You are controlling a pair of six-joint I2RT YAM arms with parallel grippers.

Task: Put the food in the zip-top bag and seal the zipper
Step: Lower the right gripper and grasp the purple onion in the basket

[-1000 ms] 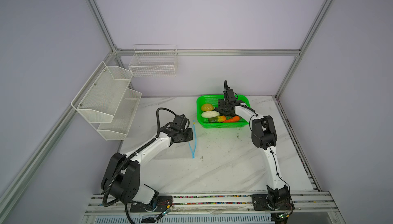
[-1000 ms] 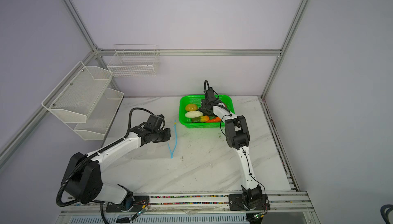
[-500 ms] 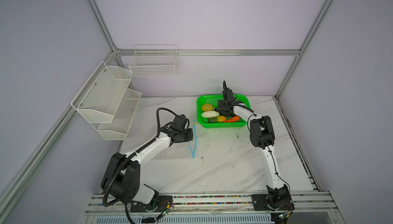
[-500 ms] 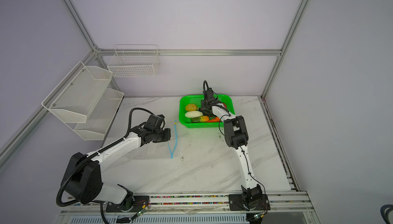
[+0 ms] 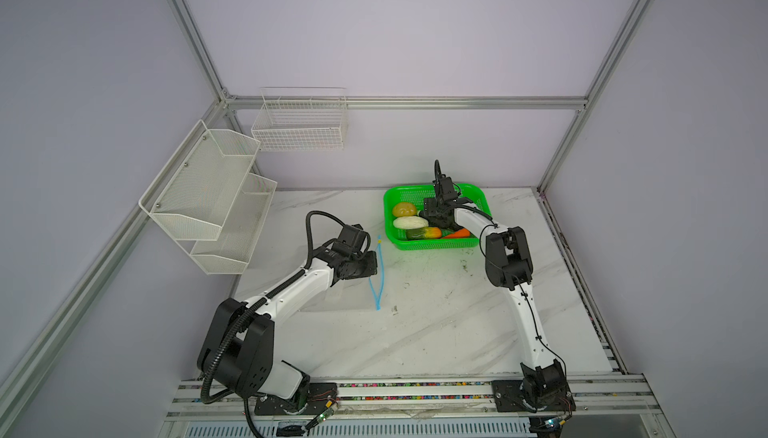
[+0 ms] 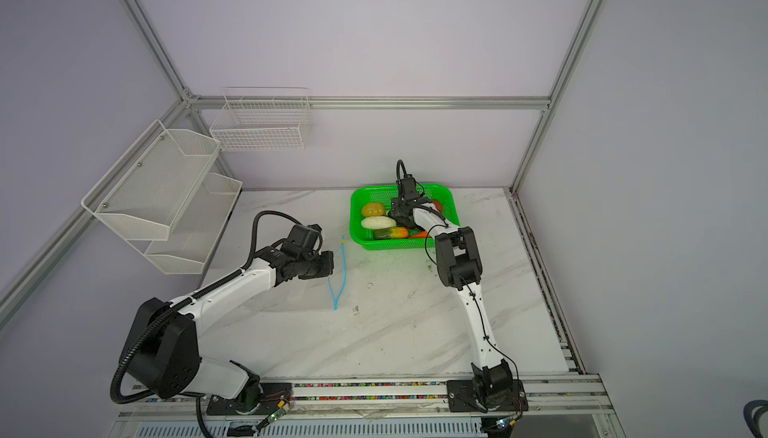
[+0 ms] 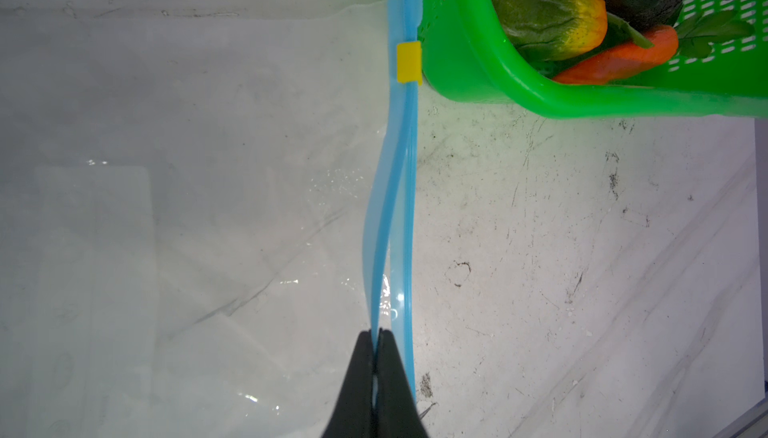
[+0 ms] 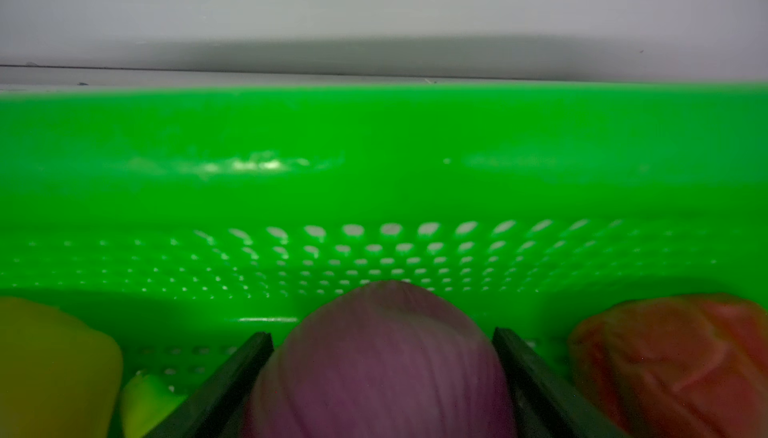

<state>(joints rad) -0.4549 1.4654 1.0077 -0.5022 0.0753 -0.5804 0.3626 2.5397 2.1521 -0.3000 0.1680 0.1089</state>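
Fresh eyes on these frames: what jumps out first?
The bright green perforated plastic basket at the back of the white marble table, full of toy vegetables, with the right gripper down inside, its jaws either side of a purple onion. Left of it, the left gripper is shut on the light blue zipper strip of a clear plastic bag.

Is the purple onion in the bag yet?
No, the purple onion sits in the green basket, between the fingers of the right gripper.
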